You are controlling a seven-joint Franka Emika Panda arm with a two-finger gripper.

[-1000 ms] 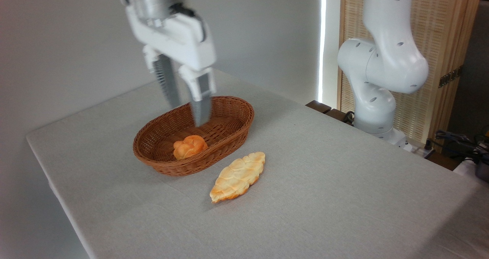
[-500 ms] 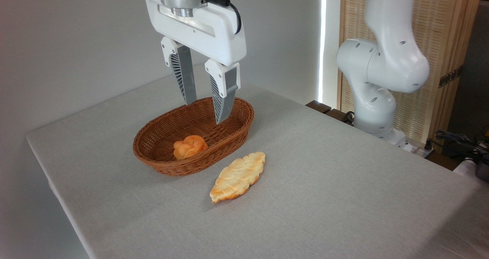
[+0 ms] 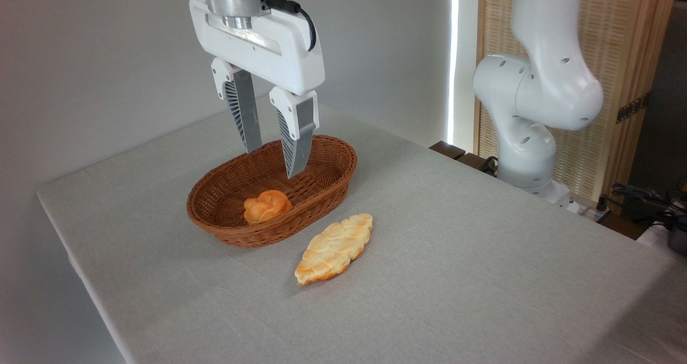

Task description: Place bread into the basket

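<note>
Knotted bun (image 3: 267, 205) lying in the wicker basket (image 3: 225, 230) on the desk (image 3: 483, 256), gripper (image 3: 272, 162) above the basket's far part, fingers (image 3: 294, 138) spread and empty, flat bread (image 3: 334, 248) near-right of basket

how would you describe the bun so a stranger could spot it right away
Find the oval brown wicker basket on the grey table, below the open gripper. The bun lies inside it near the front wall. It is small, round, knotted and glossy orange, unlike the longer, paler, flat leaf-shaped bread outside the basket.
</note>
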